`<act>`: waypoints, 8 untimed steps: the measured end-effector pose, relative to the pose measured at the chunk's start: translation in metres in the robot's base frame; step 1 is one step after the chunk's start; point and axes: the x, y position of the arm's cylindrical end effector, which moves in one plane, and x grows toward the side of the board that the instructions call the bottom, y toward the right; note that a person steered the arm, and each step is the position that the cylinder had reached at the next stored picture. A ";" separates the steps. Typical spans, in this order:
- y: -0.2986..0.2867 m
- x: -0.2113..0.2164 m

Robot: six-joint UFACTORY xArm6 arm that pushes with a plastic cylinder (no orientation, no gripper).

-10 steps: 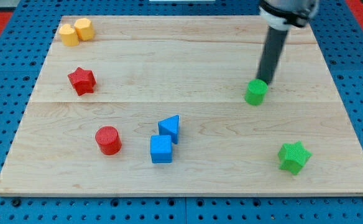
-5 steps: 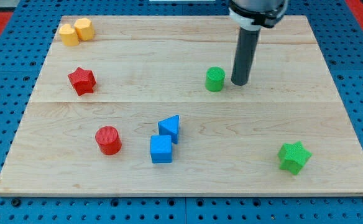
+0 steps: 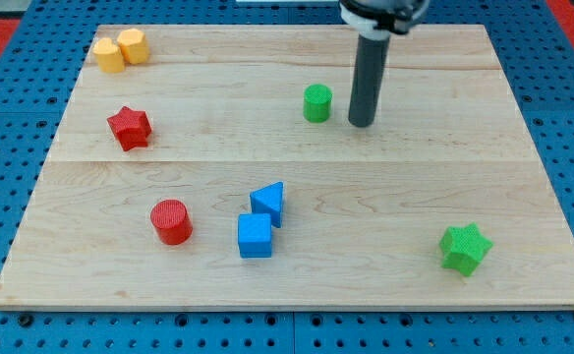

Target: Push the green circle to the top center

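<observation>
The green circle (image 3: pixel 316 103) is a small green cylinder standing on the wooden board (image 3: pixel 464 177), a little right of the middle and in the upper part. My tip (image 3: pixel 362 124) rests on the board just to the right of the green circle and slightly lower, with a small gap between them. The dark rod rises from the tip toward the view's top.
Two yellow blocks (image 3: pixel 120 49) sit touching at the top left. A red star (image 3: pixel 129 128) is at the left, a red cylinder (image 3: pixel 171 221) lower left. A blue triangle (image 3: pixel 268 203) and blue cube (image 3: pixel 255 236) touch near the bottom middle. A green star (image 3: pixel 464 247) is at the bottom right.
The green circle has slid left and upward, from the right part of the board toward the middle. My tip has followed it leftward and now stands just apart from it.
</observation>
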 end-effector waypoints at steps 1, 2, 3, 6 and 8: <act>-0.037 -0.041; -0.050 -0.099; -0.040 -0.057; -0.084 -0.114; -0.100 -0.069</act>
